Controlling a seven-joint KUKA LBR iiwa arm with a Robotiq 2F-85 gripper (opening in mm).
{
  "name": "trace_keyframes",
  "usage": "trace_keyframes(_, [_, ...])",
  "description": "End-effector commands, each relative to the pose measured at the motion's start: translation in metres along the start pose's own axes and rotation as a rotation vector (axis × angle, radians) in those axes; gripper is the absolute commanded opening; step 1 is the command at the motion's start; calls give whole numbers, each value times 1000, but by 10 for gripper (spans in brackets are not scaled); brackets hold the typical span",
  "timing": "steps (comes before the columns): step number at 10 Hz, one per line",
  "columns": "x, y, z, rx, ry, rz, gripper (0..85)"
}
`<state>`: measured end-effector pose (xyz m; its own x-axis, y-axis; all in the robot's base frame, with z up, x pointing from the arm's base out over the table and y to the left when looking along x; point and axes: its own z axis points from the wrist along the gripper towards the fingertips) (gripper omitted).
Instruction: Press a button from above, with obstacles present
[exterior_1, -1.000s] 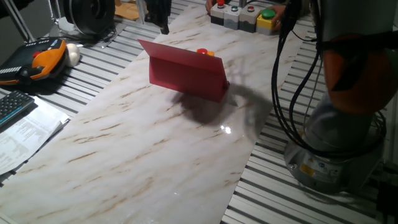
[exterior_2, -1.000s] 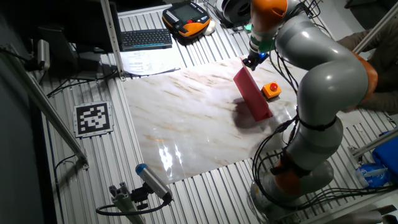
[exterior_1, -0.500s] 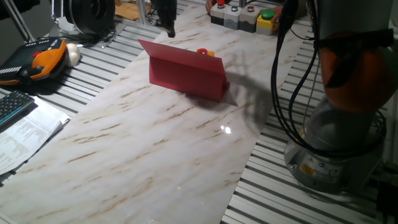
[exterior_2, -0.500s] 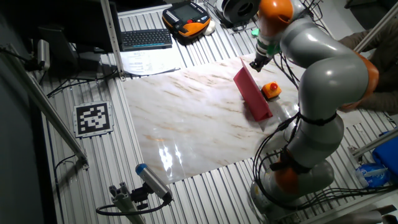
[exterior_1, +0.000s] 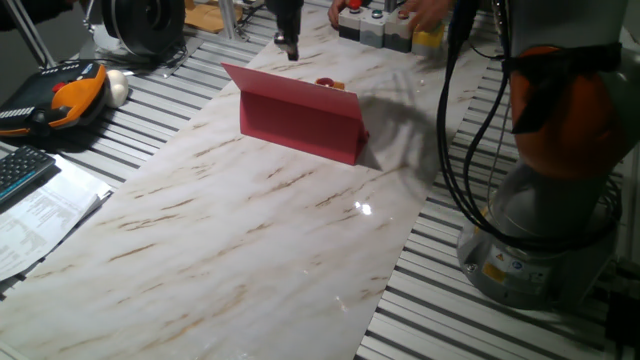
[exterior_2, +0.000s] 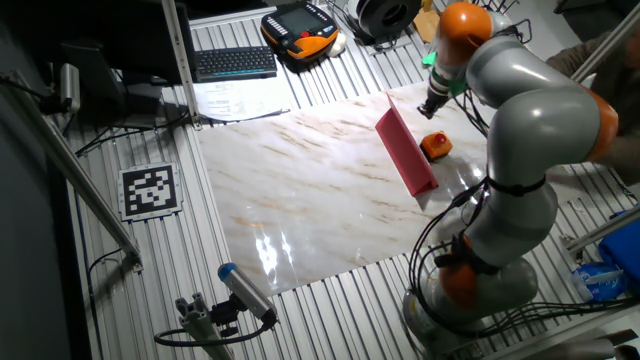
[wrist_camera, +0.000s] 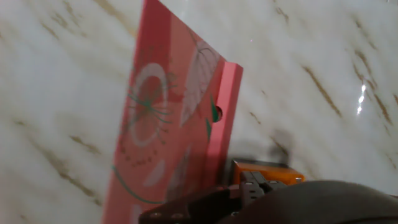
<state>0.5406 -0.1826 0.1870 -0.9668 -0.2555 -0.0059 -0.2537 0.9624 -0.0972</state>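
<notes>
The red-pink panel (exterior_1: 300, 123) stands upright on the marble table (exterior_1: 230, 250). The small orange-red button (exterior_1: 327, 83) sits just behind it, its cap peeking over the panel's top edge. In the other fixed view the button (exterior_2: 436, 146) lies right of the panel (exterior_2: 405, 152). My gripper (exterior_1: 289, 45) hangs above the table on the far side of the panel, a little left of the button, and it also shows in the other fixed view (exterior_2: 430, 108). The hand view shows the panel (wrist_camera: 168, 118) and the button's orange base (wrist_camera: 267, 172) at the bottom, partly hidden by my hand. Both fixed views show the fingertips.
A row of grey button boxes (exterior_1: 375, 25) stands at the table's far edge, with a person's hand (exterior_1: 420, 10) over them. An orange pendant (exterior_1: 65, 95), a keyboard (exterior_1: 20, 170) and papers (exterior_1: 40, 220) lie left. My arm's base (exterior_1: 540, 230) and cables (exterior_1: 460, 150) are right.
My gripper has moved rightward along the far side of the panel, from its left end towards the button. The panel and the button have not moved.
</notes>
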Motion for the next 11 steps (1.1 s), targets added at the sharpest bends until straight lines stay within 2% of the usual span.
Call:
trace_keyframes(1, [13, -47, 5, -2, -8, -6, 0])
trace_keyframes(4, [13, -47, 5, -25, -23, -13, 0])
trace_keyframes(5, [13, -47, 5, -76, -3, 9, 0])
trace_keyframes(7, [13, -47, 5, -116, 52, 33, 0])
trace_keyframes(8, [13, -47, 5, -110, 65, 49, 0])
trace_keyframes(9, [13, -47, 5, -97, 61, 74, 0])
trace_keyframes(10, [13, -47, 5, -78, 42, 101, 0])
trace_keyframes(11, [13, -47, 5, -73, 25, 116, 0])
